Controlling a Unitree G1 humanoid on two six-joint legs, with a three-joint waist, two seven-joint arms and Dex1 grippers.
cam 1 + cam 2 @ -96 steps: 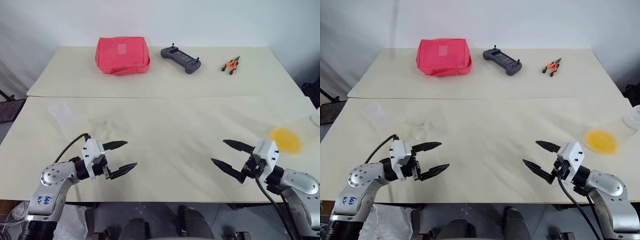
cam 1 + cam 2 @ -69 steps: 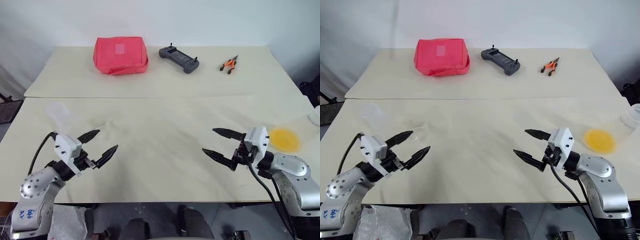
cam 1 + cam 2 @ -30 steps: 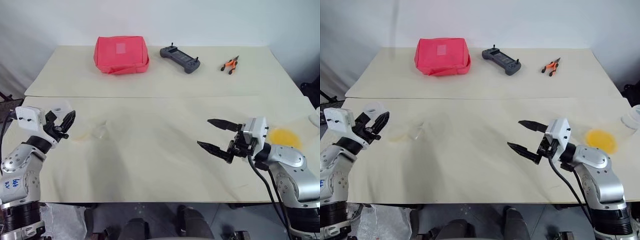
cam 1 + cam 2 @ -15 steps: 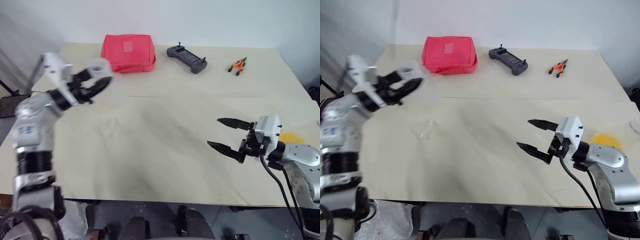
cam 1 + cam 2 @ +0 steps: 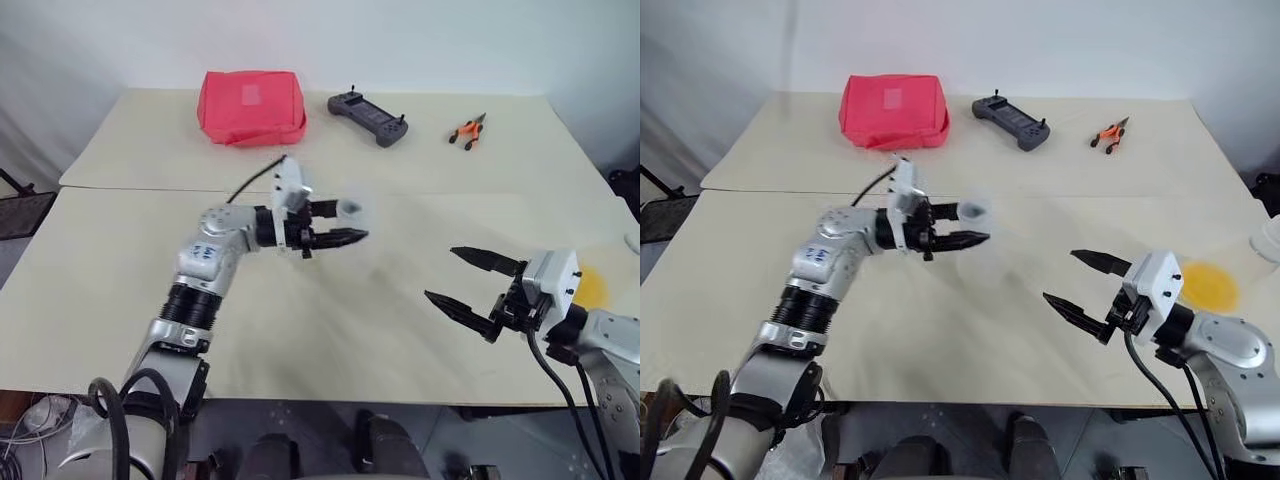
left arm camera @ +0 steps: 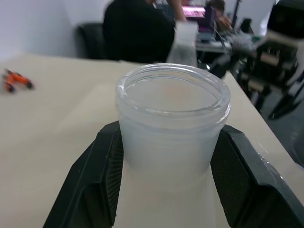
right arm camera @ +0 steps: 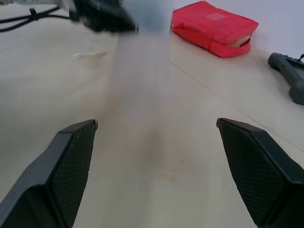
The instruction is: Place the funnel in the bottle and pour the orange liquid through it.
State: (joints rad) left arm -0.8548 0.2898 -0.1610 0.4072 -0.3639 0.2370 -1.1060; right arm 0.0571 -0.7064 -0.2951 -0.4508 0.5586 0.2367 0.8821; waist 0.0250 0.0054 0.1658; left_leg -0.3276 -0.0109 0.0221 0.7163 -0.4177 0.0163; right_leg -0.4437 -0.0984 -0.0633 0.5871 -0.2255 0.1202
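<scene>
Two cream tables (image 5: 330,300) pushed end to end — plain white wall (image 5: 400,40) behind, dark chair (image 6: 92,40) beyond.

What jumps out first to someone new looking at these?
The left gripper, raised over the middle of the table, is shut on a whitish bottle. Next, the red pouch at the far side, and the orange liquid by the open right gripper.
</scene>
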